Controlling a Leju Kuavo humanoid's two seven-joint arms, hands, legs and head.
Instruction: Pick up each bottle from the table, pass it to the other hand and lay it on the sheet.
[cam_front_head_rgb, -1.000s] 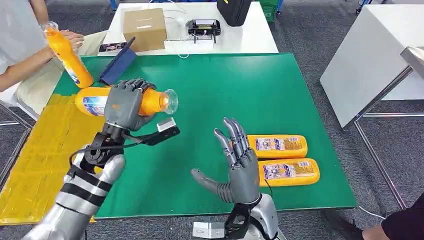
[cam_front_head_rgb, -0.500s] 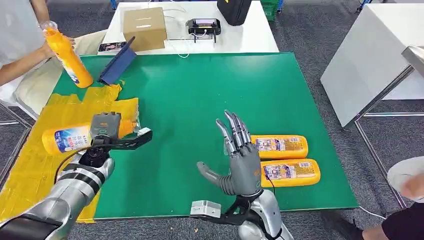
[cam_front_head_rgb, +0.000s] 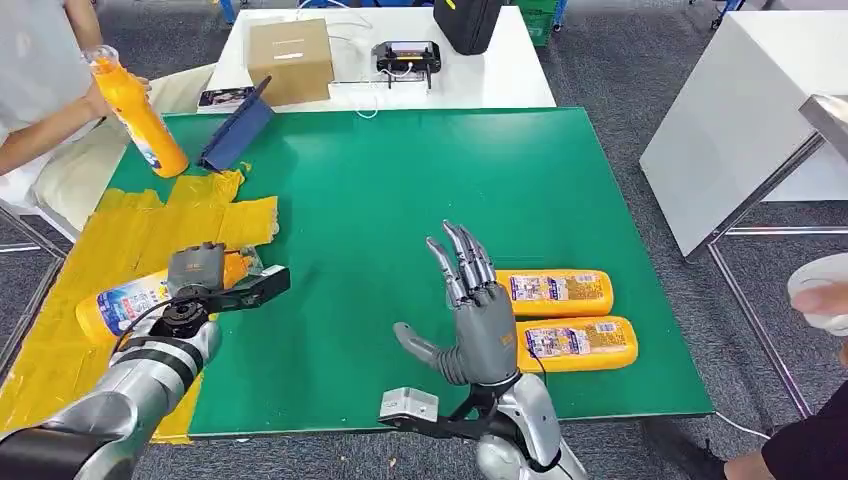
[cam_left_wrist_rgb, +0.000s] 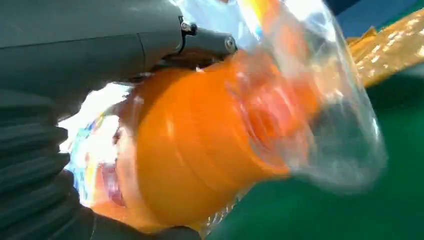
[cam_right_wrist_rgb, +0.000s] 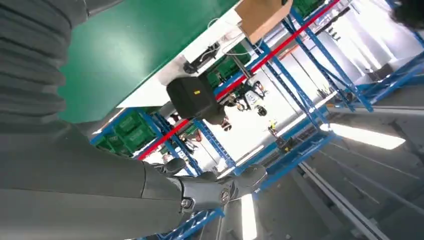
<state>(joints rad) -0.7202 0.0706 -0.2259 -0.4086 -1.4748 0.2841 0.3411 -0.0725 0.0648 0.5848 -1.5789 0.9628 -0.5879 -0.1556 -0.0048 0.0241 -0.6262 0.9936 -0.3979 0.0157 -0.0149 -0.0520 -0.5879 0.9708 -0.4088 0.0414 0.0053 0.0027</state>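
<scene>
The left hand (cam_front_head_rgb: 200, 272) grips an orange bottle (cam_front_head_rgb: 125, 302) lying on its side over the yellow sheet (cam_front_head_rgb: 120, 235), the fingers wrapped round the bottle near its neck; whether the bottle rests on the sheet or hangs just above it cannot be told. In the left wrist view the clear cap (cam_left_wrist_rgb: 320, 100) juts out past the hand (cam_left_wrist_rgb: 90, 50), above the green bench (cam_left_wrist_rgb: 320, 210). The right hand (cam_front_head_rgb: 478, 320) is raised over the near part of the bench (cam_front_head_rgb: 420, 180), fingers spread and pointing up, holding nothing. Just beyond that hand, to its right, two more bottles lie flat side by side on the bench, the farther one (cam_front_head_rgb: 560, 291) and the nearer one (cam_front_head_rgb: 585, 343), both apart from the fingers. Far ahead of the left hand, another orange bottle (cam_front_head_rgb: 140, 115) stands upright at the bench's far corner, a person's hand behind it.
</scene>
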